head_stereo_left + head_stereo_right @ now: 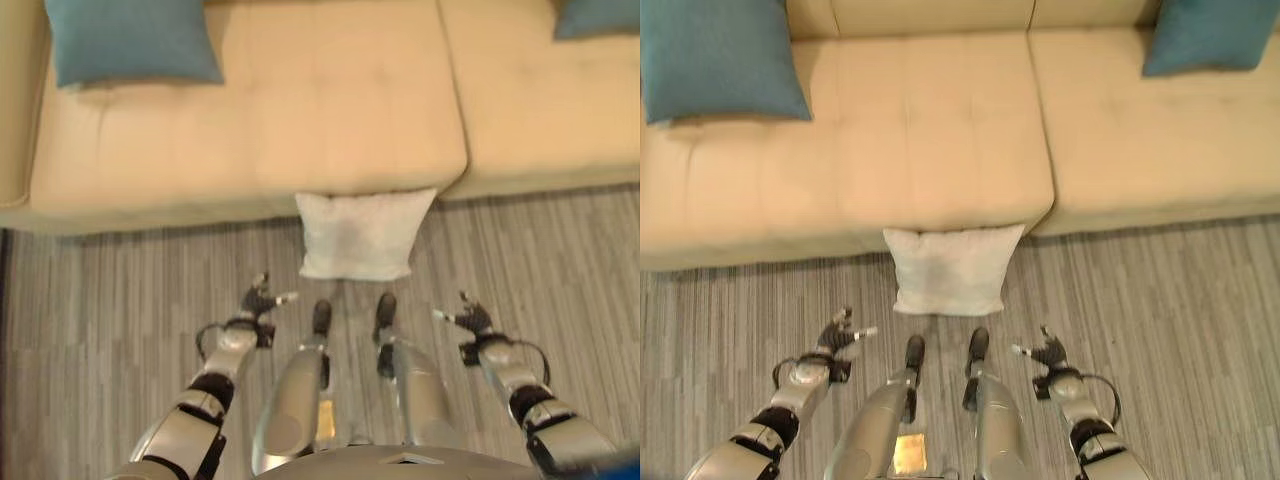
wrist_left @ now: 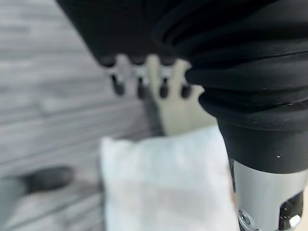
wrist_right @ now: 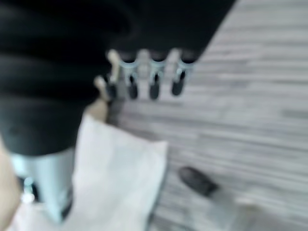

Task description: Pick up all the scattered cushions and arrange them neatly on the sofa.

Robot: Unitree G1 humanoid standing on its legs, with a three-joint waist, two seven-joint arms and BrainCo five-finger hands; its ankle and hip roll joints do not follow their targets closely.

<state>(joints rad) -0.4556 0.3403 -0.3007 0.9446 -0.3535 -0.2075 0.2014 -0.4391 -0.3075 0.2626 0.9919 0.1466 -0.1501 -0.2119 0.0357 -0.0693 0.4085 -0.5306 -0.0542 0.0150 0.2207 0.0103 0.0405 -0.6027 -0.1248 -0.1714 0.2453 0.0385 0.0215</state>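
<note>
Now approach step: white cushion [image 1: 365,237] on floor against sofa [image 1: 300,110]; left robot hand [image 1: 262,300], right robot hand [image 1: 468,318] open, empty; next, reach down, grasp both edges.

Silver-grey arms, dark ribbed wrist covers

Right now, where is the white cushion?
The white cushion lies on the striped floor, leaning against the front of the beige sofa, straight ahead between the left hand and the right hand.
</note>
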